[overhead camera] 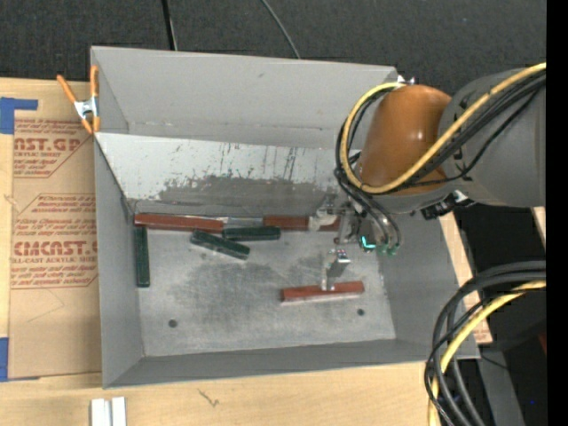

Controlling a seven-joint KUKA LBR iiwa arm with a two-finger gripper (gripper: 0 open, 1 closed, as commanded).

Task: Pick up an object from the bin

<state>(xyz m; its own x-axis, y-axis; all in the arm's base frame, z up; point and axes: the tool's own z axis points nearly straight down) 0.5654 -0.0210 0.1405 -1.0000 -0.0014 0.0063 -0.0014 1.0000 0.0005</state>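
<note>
one red-brown bar [321, 293] is the piece under the gripper [338, 275]. it lies flat on the floor of the grey bin [111, 238], right of centre and toward the near wall. its long axis runs roughly left-right, with the right end a touch higher in view. the gripper tip hangs over the bar's right half, at or just above its upper edge; contact isn't clear from this angle. can't tell if the gripper is open or closed, since the tip blends into the grey floor. a small green light [366, 243] glows on the gripper body, up and right of the tip.

next out: the wrist with its orange cover [404, 140] sits over the bin's right rear corner, with yellow and black cables [351, 149] looped round it. the arm comes in from the right.

left of the gripper, around mid-floor, two dark green sticks [251, 233] lie close together at a slight angle just in front of the back wall. behind them, along the foot of that wall, a long red-brown strip [177, 223] runs left-right. a shorter red-brown piece [286, 224] lies in line with it further right, near the gripper body. at the left end of the long strip, another green stick [142, 257] lies by the left wall, pointing front to back. the floor is scuffed grey metal.
</note>
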